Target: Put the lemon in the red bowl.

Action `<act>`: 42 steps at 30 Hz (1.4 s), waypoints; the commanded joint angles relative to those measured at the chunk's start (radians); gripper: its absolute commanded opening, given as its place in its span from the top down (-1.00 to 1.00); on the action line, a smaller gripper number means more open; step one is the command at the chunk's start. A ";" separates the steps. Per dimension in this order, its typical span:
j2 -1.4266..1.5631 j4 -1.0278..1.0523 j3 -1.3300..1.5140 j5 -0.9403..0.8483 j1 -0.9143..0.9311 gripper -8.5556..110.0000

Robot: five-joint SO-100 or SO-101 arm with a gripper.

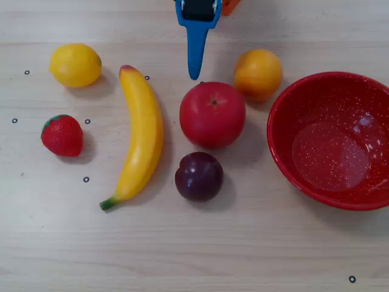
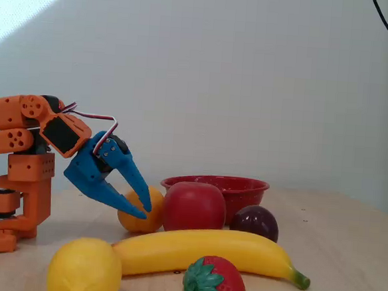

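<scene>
In the fixed view, nearest the cam, the lemon (image 2: 84,270) sits at bottom left on the pale wood table (image 2: 346,249), w/ the strawberry (image 2: 215,282) just to its right, also at the front edge. The lemon is untouched and well apart from the arm. Behind those two the banana (image 2: 206,250) lies lengthwise across the middle, green tip pointing right. Next row back: the red apple (image 2: 194,207) in the center, the dark plum (image 2: 255,223) to its right, the orange (image 2: 140,210) to its left and partly hidden by the apple. Behind the apple and plum stands the red bowl (image 2: 216,186), upright; overhead it looks empty, w/ white speckles inside. Far left is the orange arm (image 2: 16,166) on its base, carrying the blue gripper (image 2: 143,205), angled down toward the orange. Its two fingers nearly meet at the ends, nothing between them, tips just in front of the orange and above the table. In the overhead view the lemon (image 1: 75,64) is at upper left, the strawberry (image 1: 62,135) below it, the banana (image 1: 138,137) between them and the apple (image 1: 213,114). The gripper (image 1: 195,73) enters from the top edge, tip near the apple's upper side, between banana and orange (image 1: 258,74). The red bowl (image 1: 285,152) fills the right side, well apart from the lemon; the plum (image 1: 199,176) lies below the apple.
</scene>
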 commanded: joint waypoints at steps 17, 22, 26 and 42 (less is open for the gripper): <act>0.000 -0.005 0.002 -0.104 0.029 0.85; -0.109 0.020 -0.121 -0.095 0.008 0.85; -0.213 0.074 -0.262 -0.021 -0.005 0.85; -0.646 0.540 -0.919 0.267 -0.169 0.85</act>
